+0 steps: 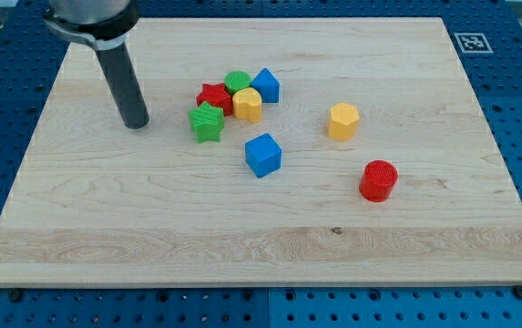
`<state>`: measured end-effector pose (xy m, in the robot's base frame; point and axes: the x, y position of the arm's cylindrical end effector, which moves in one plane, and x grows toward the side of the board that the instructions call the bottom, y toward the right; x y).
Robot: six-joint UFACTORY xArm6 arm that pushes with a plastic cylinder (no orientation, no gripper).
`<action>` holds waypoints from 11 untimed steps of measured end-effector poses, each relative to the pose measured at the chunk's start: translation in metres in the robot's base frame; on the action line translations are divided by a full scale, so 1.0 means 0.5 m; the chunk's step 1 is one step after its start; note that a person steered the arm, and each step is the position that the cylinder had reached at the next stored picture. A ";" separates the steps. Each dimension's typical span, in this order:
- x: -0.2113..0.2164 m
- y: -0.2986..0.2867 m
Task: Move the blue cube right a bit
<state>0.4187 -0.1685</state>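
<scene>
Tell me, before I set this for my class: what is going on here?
A robot arm's rod pushes blocks about a wooden board. My tip rests at the view's left, apart from every block. The blue cube it is to nudge right sits alone mid-board, below a cluster that holds a second blue block.

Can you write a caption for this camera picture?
My tip rests left of a block cluster; the lone blue cube waits.

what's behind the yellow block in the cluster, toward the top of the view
Behind the clustered yellow block, toward the view's top, sit a green block and a blue block, both touching it. The yellow block covers their lower edges. My tip stands off to the view's left.
</scene>
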 end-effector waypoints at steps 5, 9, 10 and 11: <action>0.105 0.073; 0.174 0.251; 0.169 0.269; 0.158 0.271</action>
